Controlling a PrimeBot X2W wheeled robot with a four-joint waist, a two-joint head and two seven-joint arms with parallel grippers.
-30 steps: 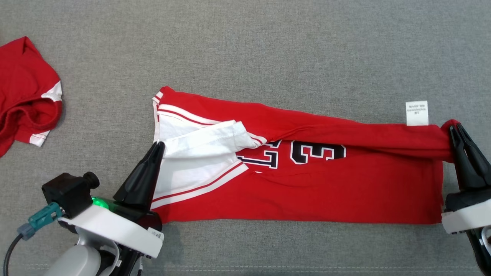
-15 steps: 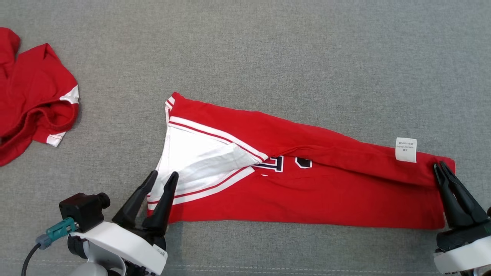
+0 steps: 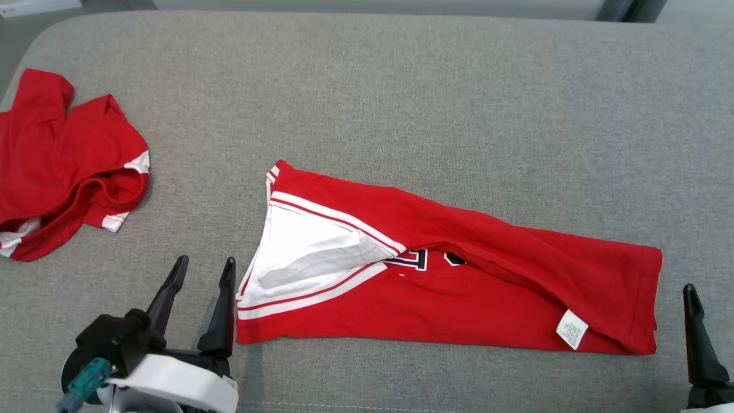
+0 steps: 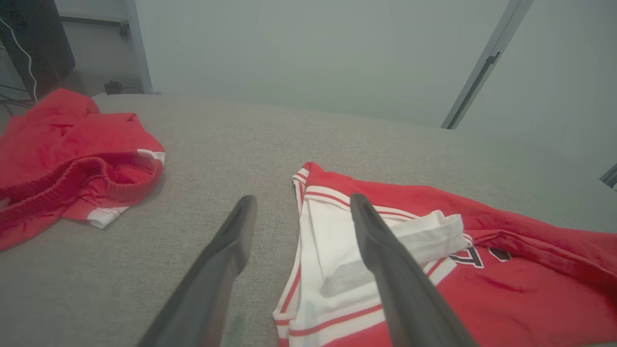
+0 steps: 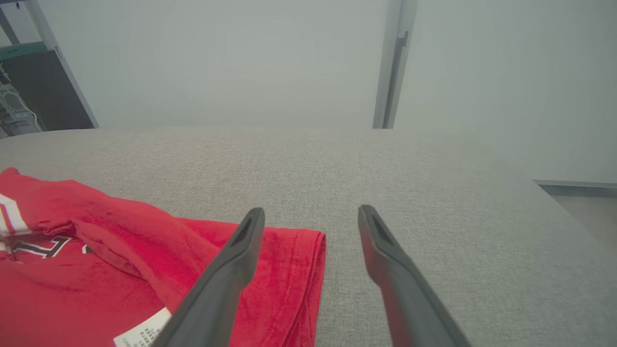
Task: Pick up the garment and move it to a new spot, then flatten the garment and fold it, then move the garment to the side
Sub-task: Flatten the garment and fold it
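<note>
The garment is a red jersey with white trim and a dark number. It lies folded lengthwise on the grey cushion, with a white sleeve panel at its left end and a white label near its right end. My left gripper is open and empty just left of the garment's left edge. In the left wrist view the trimmed edge of the garment shows between and beyond the gripper's fingers. My right gripper is open and empty at the right hem of the garment. One of its fingers stands right of the hem.
A second red garment lies crumpled at the cushion's far left, also seen as a red heap in the left wrist view. The cushion's back edge runs along the top. Bare grey fabric stretches behind and to the right of the jersey.
Both grippers opened and let go of the garment's ends, and each has drawn back outward. The upper layer now lies down on the jersey. The head camera has tilted up.
</note>
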